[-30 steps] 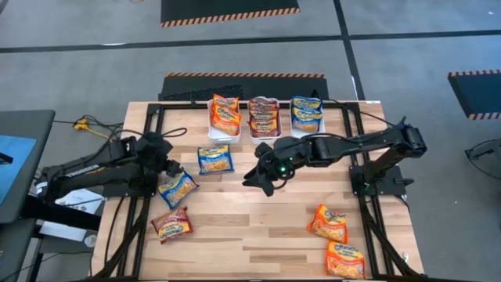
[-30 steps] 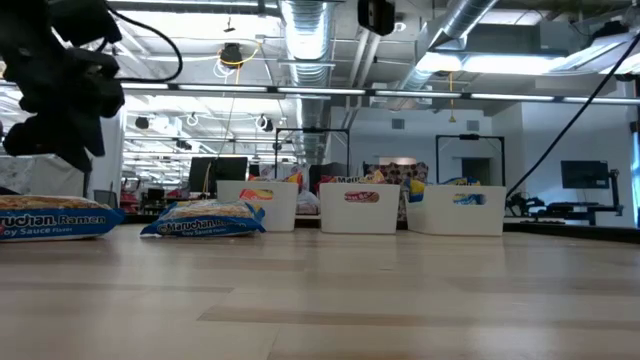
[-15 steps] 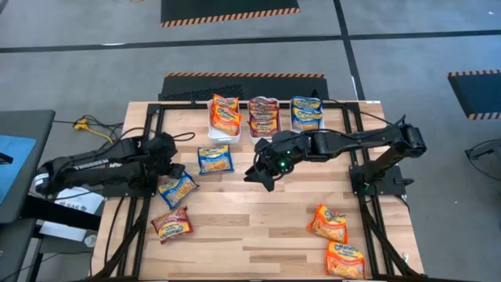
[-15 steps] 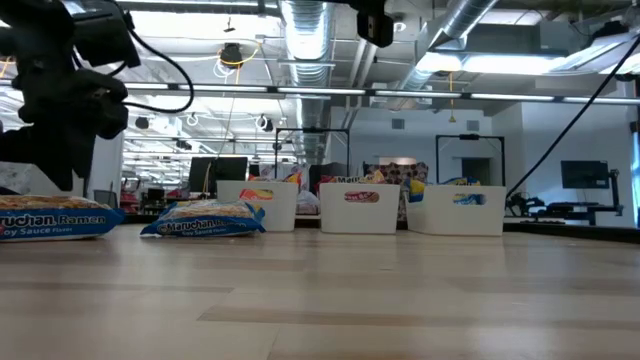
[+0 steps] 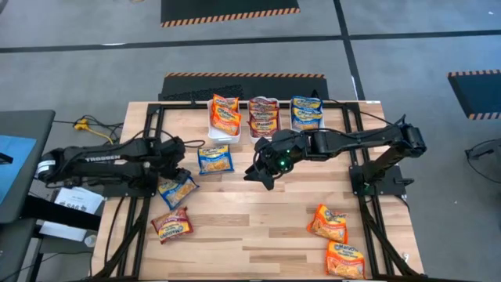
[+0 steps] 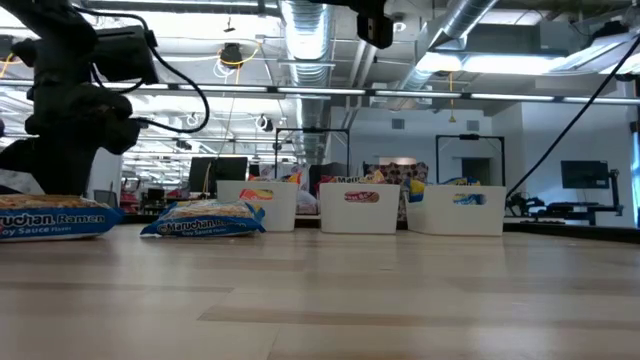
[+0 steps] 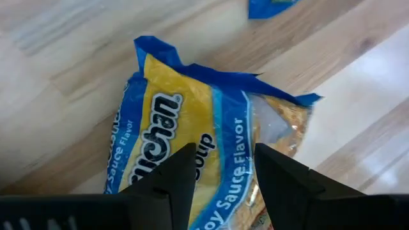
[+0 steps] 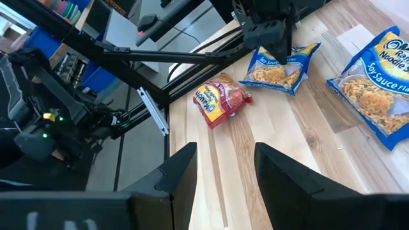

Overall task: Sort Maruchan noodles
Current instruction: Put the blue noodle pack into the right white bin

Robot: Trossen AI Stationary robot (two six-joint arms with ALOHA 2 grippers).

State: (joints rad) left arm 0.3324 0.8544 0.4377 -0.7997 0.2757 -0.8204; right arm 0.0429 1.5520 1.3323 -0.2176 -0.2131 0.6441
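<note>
I see a crinkly blue-and-yellow plastic noodle packet (image 7: 204,147), a maroon one (image 5: 171,225), and orange ones (image 5: 329,222) on pale wood.

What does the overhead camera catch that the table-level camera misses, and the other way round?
Only the overhead view shows the two orange packets at the table's right front, the red packet at the left front, and the right gripper open above mid-table. Only the table-level view shows the room's ceiling pipes beyond. Both show the three white bins and two blue packets, one under the open left gripper.
</note>
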